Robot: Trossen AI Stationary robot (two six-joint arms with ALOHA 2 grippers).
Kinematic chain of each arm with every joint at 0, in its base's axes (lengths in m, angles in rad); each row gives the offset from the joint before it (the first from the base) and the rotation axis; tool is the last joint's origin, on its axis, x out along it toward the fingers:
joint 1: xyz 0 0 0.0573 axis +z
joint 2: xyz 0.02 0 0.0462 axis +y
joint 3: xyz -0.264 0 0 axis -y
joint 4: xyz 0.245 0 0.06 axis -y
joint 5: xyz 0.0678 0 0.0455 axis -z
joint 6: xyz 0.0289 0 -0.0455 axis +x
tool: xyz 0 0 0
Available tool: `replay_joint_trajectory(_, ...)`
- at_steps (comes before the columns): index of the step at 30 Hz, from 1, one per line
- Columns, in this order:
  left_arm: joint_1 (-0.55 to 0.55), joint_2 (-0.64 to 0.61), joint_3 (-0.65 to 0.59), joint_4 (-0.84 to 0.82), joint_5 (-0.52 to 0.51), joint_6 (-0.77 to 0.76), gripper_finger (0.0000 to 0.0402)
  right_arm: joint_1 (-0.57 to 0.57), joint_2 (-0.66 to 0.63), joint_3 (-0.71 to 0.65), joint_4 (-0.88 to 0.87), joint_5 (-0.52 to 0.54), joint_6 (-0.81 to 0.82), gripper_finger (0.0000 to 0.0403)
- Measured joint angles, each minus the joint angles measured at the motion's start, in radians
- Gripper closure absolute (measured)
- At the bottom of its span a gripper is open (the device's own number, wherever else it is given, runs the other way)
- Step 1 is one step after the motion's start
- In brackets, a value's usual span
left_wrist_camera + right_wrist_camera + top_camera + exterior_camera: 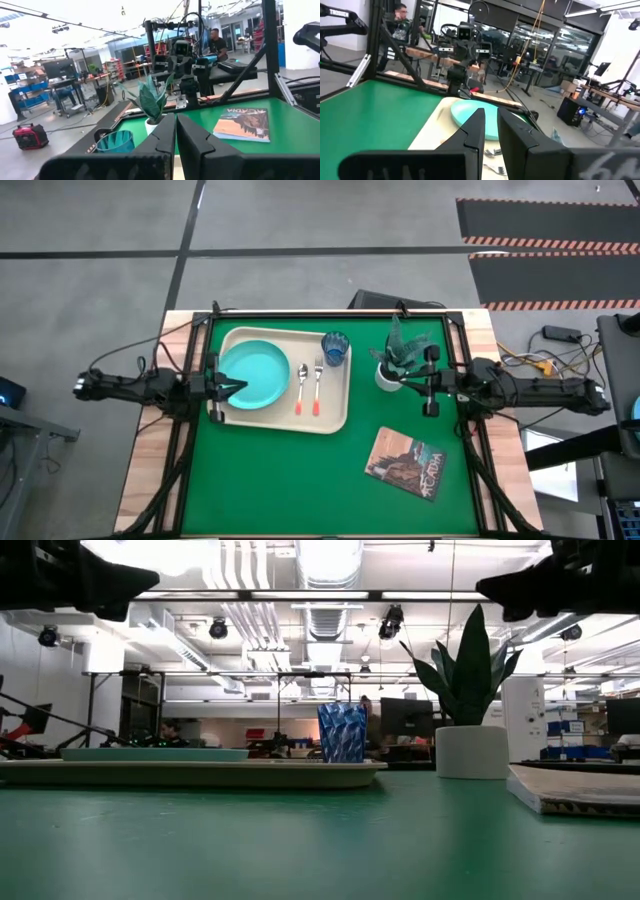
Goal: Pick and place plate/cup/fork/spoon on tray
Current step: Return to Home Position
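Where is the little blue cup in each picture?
High view: the cup stands in the tray's corner nearest the plant pot.
Low view: cup mid-picture on the tray, left of the pot.
Left wrist view: cup beside the pot.
Right wrist view: not in it.
Shared landmark: the plant pot.

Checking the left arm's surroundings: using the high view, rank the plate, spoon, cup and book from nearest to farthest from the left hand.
From the left hand:
1. Plate, right beside it on the tray.
2. Spoon, mid-tray.
3. Cup, the tray's far right corner.
4. Book, off the tray, right side.
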Motion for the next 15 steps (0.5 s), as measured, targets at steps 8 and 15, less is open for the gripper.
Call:
replay_joint_trajectory(8,0.0,-0.075,-0.045,-0.001,-0.006,-0.002,0.0402,0.0,-0.06,0.0,-0.052,0.007,-0.001,0.036)
replay_joint_trajectory(15,0.0,-0.105,-0.045,-0.02,-0.006,-0.005,0.0402,0.0,-0.139,0.003,-0.137,0.008,-0.006,0.036)
